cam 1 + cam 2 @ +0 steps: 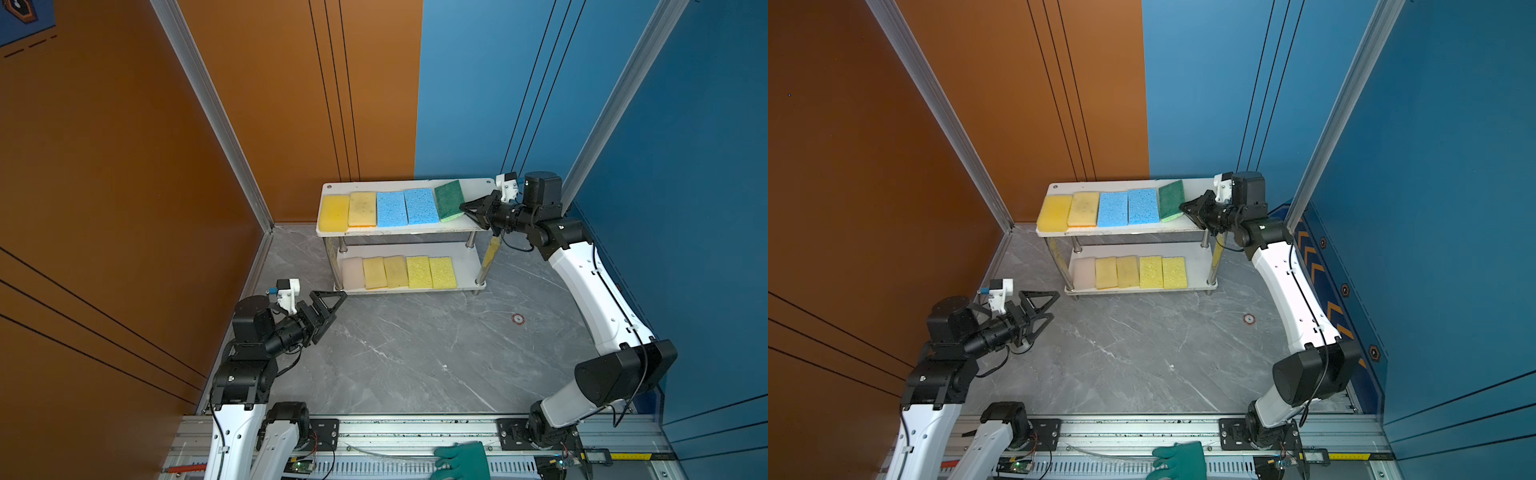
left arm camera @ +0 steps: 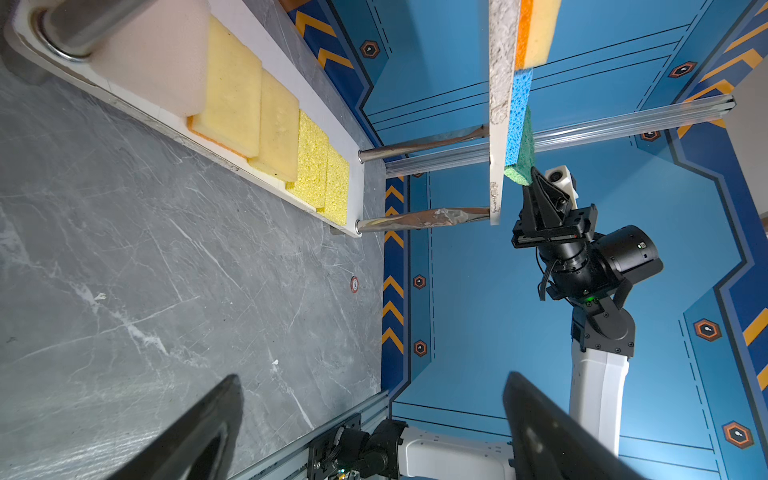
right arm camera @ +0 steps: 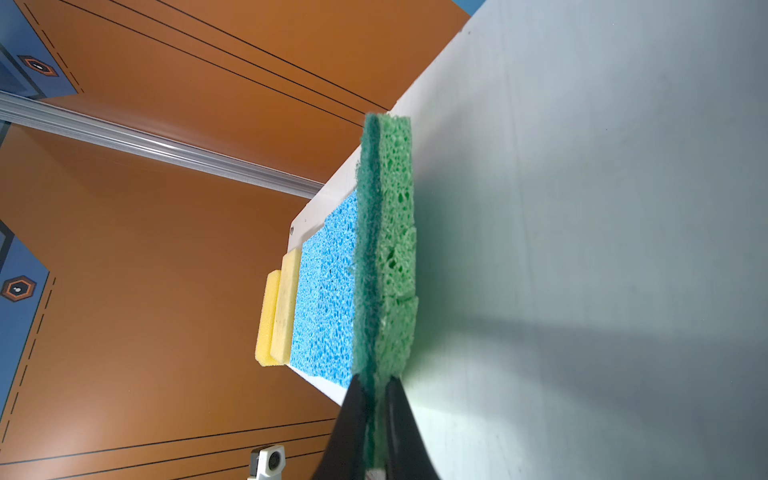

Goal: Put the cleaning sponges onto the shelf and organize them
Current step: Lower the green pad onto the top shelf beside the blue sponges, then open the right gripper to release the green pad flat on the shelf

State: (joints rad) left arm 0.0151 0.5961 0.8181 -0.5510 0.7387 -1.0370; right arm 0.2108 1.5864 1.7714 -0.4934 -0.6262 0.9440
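Right jaws are clenching on the near short end of the dark green sponge (image 1: 449,200), seen close up in the right wrist view (image 3: 386,249). The sponge is sitting at the right end of the shelf's (image 1: 415,230) top board, upper centre of both top views. It is tilting rather than lying flat, its long edge against the neighbouring blue sponge (image 1: 420,205).

Leftward, a second blue sponge (image 1: 391,209) and two yellow sponges (image 1: 333,212) are filling the row edge to edge. On the lower board, a pink-beige sponge (image 1: 353,272) and four yellow sponges (image 1: 419,272) are lying side by side.

The right arm (image 1: 582,270) is reaching in from the right, its wrist crowding the board's end above the front chrome post (image 1: 484,262).

Left jaws are standing wide apart, holding nothing, hovering over the grey counter (image 1: 415,353) lower left of the shelf, apart from it.

A teal glove (image 1: 463,461) is resting on the rail at the bottom edge.
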